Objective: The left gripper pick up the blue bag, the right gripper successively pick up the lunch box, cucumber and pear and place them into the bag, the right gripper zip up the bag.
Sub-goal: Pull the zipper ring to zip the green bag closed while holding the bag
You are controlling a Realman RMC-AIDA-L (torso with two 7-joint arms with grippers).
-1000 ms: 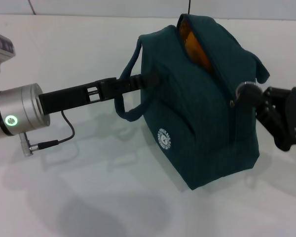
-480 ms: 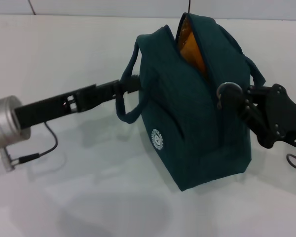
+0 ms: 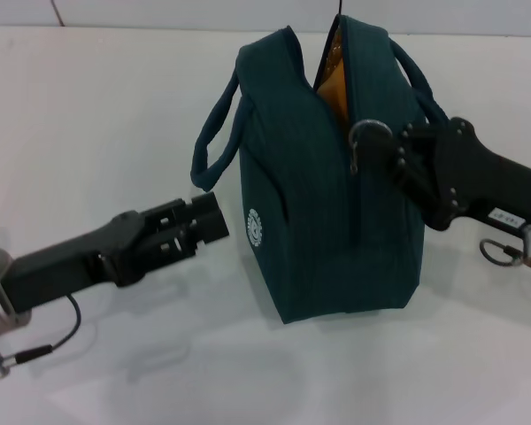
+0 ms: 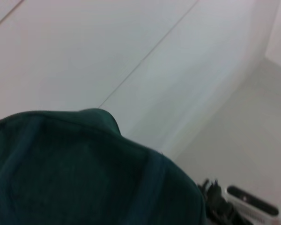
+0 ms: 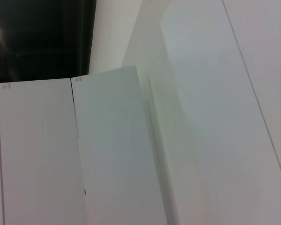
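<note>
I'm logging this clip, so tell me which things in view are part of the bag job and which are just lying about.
Part of the job:
- blue bag
- ring zip pull
- orange-yellow thing inside the bag
- right end effector, at the zip pull
- left end effector, beside the bag

Lying about:
- white table only

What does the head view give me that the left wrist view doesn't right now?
Only the head view shows both hands: the left hand beside the blue bag, apart from its handle, and the right hand at the ring zip pull, with the top of the zip still gaping. Only the left wrist view shows pale floor and walls past the bag. Both show the teal bag fabric.
</note>
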